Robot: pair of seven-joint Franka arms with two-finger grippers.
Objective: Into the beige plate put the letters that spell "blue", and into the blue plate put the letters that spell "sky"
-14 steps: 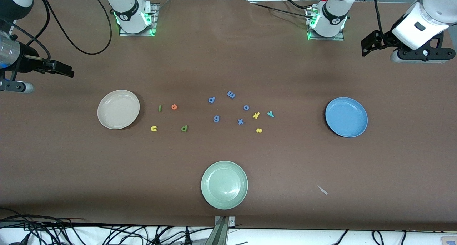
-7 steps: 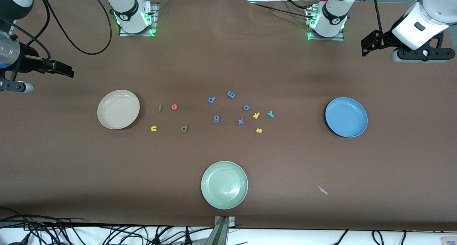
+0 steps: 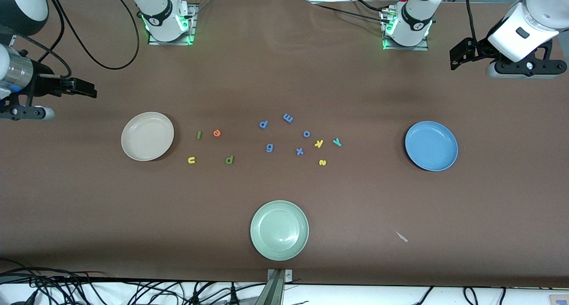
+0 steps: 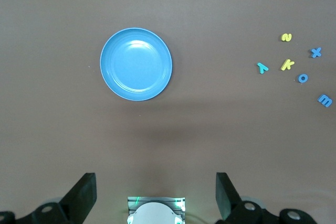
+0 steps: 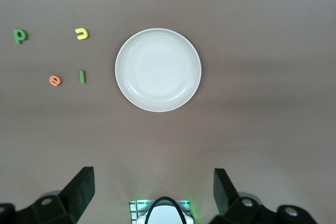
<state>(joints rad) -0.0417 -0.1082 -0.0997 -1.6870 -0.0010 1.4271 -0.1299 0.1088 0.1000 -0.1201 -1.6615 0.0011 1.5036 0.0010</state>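
Nothing is sorted yet, by my reading: the opening step is in hand, both plates bare; the beige plate point(image 3: 147, 136) sits toward the right arm's end of the surface point(image 3: 284, 74), with the dark green "l" point(image 3: 198, 135) and orange "e" point(image 3: 217, 133) at its three o'clock and the yellow "u" point(image 3: 191, 160) and green "b" point(image 3: 229, 159) at four; the blue plate point(image 3: 430, 145) lies toward the left arm's end, with the teal "y" point(image 3: 337, 142), yellow "k" point(image 3: 318, 143) and yellow "s" point(image 3: 322, 162) at its nine o'clock.

The right claw point(image 5: 152, 184) hangs above the beige plate, the left claw point(image 4: 152, 184) above the blue plate, each spread wide and empty; next, one must descend on a tiny letter, pinching precisely.

Five blue letters point(image 3: 269, 147) clutter the middle; a pale green plate point(image 3: 279, 230) sits at their six o'clock; both claws' fingertips are visible in the wrist views.
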